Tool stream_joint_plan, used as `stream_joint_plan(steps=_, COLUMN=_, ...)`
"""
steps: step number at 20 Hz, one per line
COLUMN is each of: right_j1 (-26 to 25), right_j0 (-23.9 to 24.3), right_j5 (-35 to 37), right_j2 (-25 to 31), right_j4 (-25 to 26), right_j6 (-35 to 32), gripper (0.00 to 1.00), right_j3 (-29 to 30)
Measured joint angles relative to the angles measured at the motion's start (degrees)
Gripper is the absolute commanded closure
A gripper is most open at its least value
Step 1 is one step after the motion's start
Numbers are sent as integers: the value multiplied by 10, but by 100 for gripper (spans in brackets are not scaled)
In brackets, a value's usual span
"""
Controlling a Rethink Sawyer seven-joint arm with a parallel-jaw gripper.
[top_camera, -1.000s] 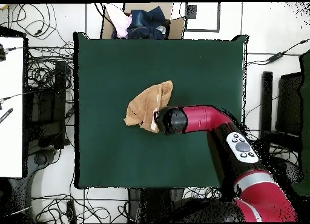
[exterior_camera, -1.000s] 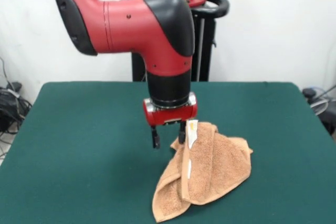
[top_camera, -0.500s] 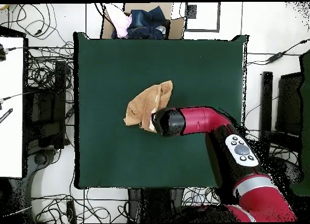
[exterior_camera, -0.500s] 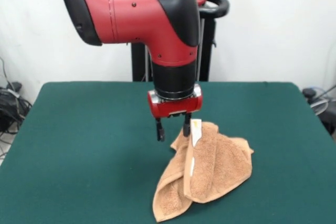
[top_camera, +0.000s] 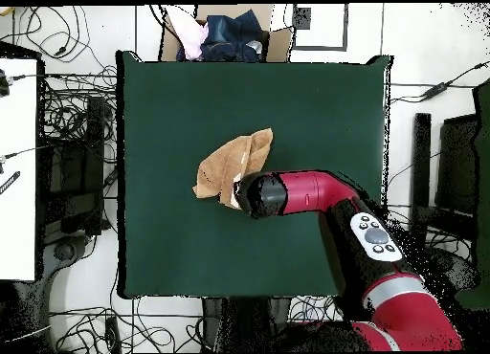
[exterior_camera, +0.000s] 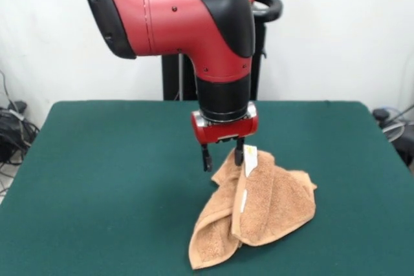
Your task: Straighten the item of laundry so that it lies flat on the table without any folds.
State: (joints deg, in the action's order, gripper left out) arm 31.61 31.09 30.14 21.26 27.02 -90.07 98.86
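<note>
1. While the gripper [exterior_camera: 223, 156] hangs with jaws apart, the towel's [exterior_camera: 259, 214] raised label end caught on one finger, we see the bunched towel mid-table [exterior_camera: 97, 179].
2. Its long axis runs from the gripper toward the table's front edge.

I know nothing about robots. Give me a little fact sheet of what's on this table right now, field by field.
Item: tan terry-cloth towel, crumpled and folded over itself, small white label at its raised top
Surface: dark green felt-topped table
Arm: red and black robot arm, reaching down from above
Gripper: gripper open, one finger at the towel's top edge by the label
Flat yet: no
</note>
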Motion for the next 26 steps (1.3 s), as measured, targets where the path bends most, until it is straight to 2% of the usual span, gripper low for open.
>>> stream_joint_plan(steps=7, right_j1=5, right_j0=-5, right_j5=0, right_j2=0, right_j4=-14, right_j6=0, gripper=0, right_j3=14)
stream_joint_plan(steps=16, right_j1=15, right_j0=-21, right_j5=0, right_j2=0, right_j4=-56, right_j6=0, gripper=0, right_j3=45)
stream_joint_plan(steps=26, right_j1=23, right_j0=-59, right_j5=-8, right_j2=0, right_j4=-100, right_j6=0, gripper=0, right_j3=85)
